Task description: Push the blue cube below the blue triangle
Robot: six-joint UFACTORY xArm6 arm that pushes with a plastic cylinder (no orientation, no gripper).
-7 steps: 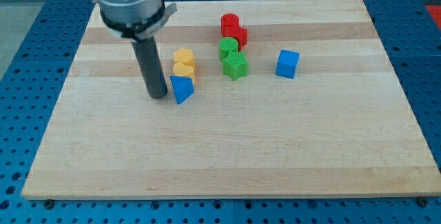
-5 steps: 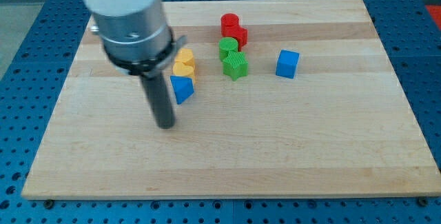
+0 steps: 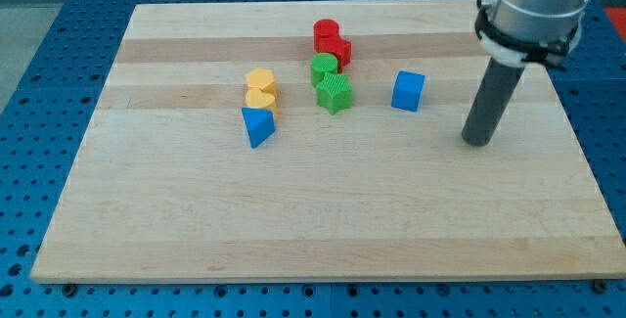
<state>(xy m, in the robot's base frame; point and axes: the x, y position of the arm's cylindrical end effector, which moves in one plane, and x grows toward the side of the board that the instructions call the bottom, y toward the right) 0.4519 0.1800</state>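
My tip [image 3: 477,142] sits near tabletop [image 3: 323,230] right edge, right of and slightly below blue cube [image 3: 409,91], apart. No fingers on rig, bare rod only. Blue triangle [image 3: 258,126] left of centre. Risk: off-centre push spins cube into green blocks [image 3: 332,81].

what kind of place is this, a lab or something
Probably a robotics lab bench: a wooden board on a blue perforated table, small coloured blocks like the blue cube, and my tip right of it.
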